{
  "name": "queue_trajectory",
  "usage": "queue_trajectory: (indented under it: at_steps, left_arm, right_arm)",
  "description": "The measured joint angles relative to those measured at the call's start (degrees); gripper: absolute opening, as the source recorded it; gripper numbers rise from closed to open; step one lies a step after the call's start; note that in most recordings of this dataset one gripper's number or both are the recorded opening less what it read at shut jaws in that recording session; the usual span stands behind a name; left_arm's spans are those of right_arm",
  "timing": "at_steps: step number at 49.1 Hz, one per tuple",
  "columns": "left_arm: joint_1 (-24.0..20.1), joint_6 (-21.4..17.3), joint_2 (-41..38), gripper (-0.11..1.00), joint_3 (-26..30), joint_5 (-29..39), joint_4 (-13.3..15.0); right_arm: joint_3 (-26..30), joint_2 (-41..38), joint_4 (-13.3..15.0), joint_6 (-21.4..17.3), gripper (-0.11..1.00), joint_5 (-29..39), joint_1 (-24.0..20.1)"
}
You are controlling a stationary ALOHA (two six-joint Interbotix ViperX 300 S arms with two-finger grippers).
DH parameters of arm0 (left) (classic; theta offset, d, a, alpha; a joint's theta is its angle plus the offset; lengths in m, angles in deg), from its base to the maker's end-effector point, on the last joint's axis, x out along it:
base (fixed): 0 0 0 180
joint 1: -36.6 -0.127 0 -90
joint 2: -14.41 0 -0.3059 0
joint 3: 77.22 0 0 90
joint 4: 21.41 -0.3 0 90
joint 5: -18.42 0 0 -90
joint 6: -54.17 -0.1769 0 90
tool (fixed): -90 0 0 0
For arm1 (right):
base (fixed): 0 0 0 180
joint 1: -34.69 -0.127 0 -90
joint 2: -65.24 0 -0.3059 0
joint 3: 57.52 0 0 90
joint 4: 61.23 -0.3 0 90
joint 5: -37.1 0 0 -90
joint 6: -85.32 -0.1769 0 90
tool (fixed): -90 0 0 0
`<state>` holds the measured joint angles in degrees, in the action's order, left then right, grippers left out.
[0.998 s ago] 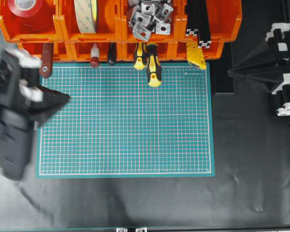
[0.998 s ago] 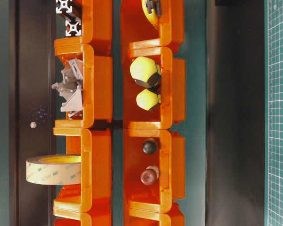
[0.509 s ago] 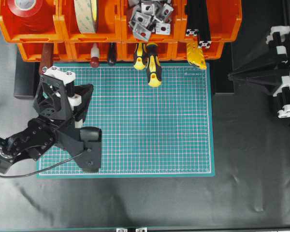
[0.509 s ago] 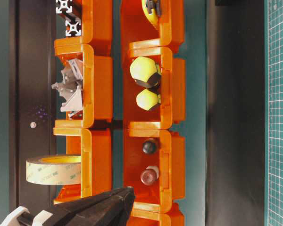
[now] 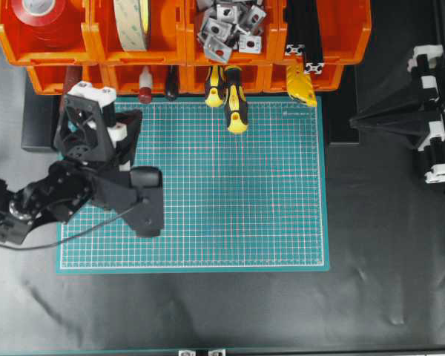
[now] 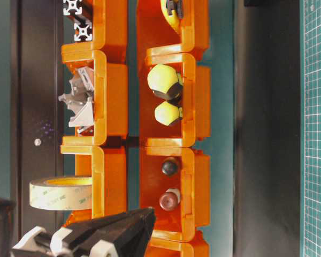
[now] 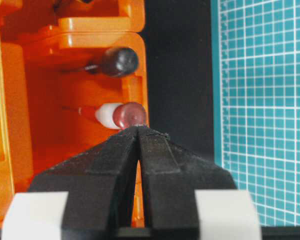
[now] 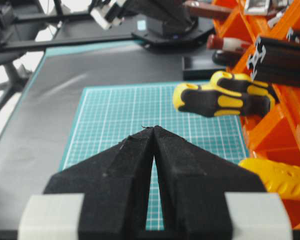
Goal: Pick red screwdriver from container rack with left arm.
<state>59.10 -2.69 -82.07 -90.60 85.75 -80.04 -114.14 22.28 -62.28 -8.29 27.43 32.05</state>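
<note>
The red screwdriver [image 5: 144, 85] lies in a front bin of the orange container rack [image 5: 96, 46], with its dark-red knob toward the mat. It also shows in the left wrist view [image 7: 129, 115] and the table-level view [image 6: 169, 199]. My left gripper [image 5: 138, 116] is shut and empty. Its tips [image 7: 139, 128] sit just short of the knob, in line with it, and I cannot tell whether they touch it. It enters the table-level view from below [image 6: 148, 215]. My right gripper [image 5: 354, 113] is shut and empty, off the mat's right edge [image 8: 152, 128].
A black-handled screwdriver [image 5: 171, 83] lies next to the red one. Two yellow-black screwdrivers [image 5: 235, 104] stick out over the green cutting mat [image 5: 230, 193]. A flat dark-red handle [image 5: 71, 80] lies left of my left gripper. Tape rolls [image 5: 133, 22] and metal brackets [image 5: 226, 26] fill the back bins.
My left arm has swung in from the left edge over the mat. Its shut gripper has moved up to the bin with the red screwdriver. The right arm has barely moved.
</note>
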Motion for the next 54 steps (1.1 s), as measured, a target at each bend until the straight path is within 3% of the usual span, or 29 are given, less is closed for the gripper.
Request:
queue_trajectory:
  at_steps: [14,18,27,31,54]
  left_arm:
    - [-0.3,0.0,-0.1,0.05,-0.2,-2.6,0.1]
    - [-0.3,0.0,-0.1,0.21,-0.4,-2.6,0.1]
    - [-1.1,0.1,-0.2,0.74,-1.7,-3.4,0.2]
    - [-1.9,0.1,-0.1,0.89,-2.4,-4.7,0.3]
    - [-7.1,-0.4,-0.2,0.87,-3.7,-7.6,0.3]
  right_arm:
    - [-0.4,1.3,0.0,0.2,0.0,0.2,-0.4]
    - [-0.5,1.8,0.0,0.2,0.0,1.1,-0.4]
    - [-0.4,2.6,0.1,0.2,0.0,2.1,-0.3]
    - [-0.5,2.8,0.1,0.2,0.0,2.3,-0.4]
    - [-1.0,2.9,0.0,0.2,0.0,2.4,-0.4]
